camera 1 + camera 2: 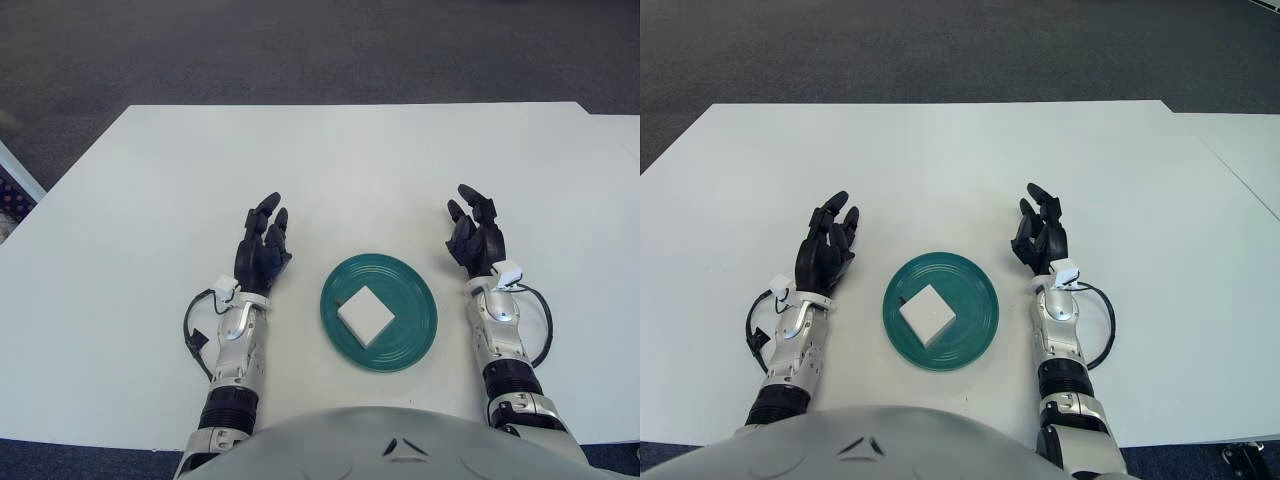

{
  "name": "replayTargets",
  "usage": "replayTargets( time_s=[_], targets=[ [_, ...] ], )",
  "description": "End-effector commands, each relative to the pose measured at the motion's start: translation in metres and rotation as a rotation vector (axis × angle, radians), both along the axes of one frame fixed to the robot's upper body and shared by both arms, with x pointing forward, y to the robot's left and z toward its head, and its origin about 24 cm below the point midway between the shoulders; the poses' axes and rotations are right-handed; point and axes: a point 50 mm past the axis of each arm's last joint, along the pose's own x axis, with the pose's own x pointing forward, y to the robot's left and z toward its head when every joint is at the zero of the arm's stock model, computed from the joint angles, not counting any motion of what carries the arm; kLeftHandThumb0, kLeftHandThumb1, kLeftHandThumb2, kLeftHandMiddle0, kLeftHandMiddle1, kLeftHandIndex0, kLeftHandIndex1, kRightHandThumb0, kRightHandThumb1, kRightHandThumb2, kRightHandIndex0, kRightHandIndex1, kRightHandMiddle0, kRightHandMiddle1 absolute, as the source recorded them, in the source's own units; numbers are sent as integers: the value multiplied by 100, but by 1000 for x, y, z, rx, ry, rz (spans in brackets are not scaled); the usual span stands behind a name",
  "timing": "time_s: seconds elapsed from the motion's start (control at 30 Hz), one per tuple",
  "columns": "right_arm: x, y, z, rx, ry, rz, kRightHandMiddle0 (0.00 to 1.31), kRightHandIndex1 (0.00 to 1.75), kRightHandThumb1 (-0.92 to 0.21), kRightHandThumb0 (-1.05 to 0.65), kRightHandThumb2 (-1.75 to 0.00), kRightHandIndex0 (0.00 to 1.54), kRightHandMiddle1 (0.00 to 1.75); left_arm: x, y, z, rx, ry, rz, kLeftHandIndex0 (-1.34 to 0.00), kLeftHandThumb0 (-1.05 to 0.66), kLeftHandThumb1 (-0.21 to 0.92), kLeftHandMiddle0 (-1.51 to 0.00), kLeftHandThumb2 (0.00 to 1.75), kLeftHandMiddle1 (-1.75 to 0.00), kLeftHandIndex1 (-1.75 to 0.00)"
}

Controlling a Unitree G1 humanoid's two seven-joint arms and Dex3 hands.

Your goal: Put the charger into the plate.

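A white square charger (366, 313) lies inside the dark green plate (412, 335) near the table's front edge, slightly left of the plate's middle. My left hand (263, 246) shows just left of the plate, fingers spread and holding nothing. On the other side, my right hand (475, 234) is a little right of the plate, fingers likewise spread and empty. Neither hand touches the plate or the charger.
The white table (320, 170) stretches far ahead of both hands. Dark carpet floor (300, 50) lies beyond its far edge. A second white surface (1250, 160) adjoins on the right.
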Motion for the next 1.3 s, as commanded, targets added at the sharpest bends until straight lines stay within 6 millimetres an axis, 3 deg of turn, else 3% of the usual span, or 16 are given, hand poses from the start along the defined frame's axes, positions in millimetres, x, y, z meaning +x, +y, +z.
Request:
replayTargets(
  time_s=[0.0,0.3,0.97,1.27],
  targets=[
    [-28,21,-39,83,180,-1,0,0,-92,-84,-86,30,64,-28,-4,-32,-55,178,47,-8,-81,92,-33,77,-2,-77],
    [-27,21,-42,93,205,-14,0,0,-92,-81,-84,31,67,-25,-3,-37,-117,216,48,-9,-82,92,-32,74,-1,-77],
    [-21,18,-47,71,209,-5,0,1,-92,-83,-88,32,64,-17,-3,-42,-67,133,12,-1,-87,92,-23,76,0,-72],
    [-29,17,-45,40,170,10,0,0,-92,-79,-86,24,52,-25,4,-39,-8,27,33,0,-91,92,-17,83,0,-53]
  ],
)
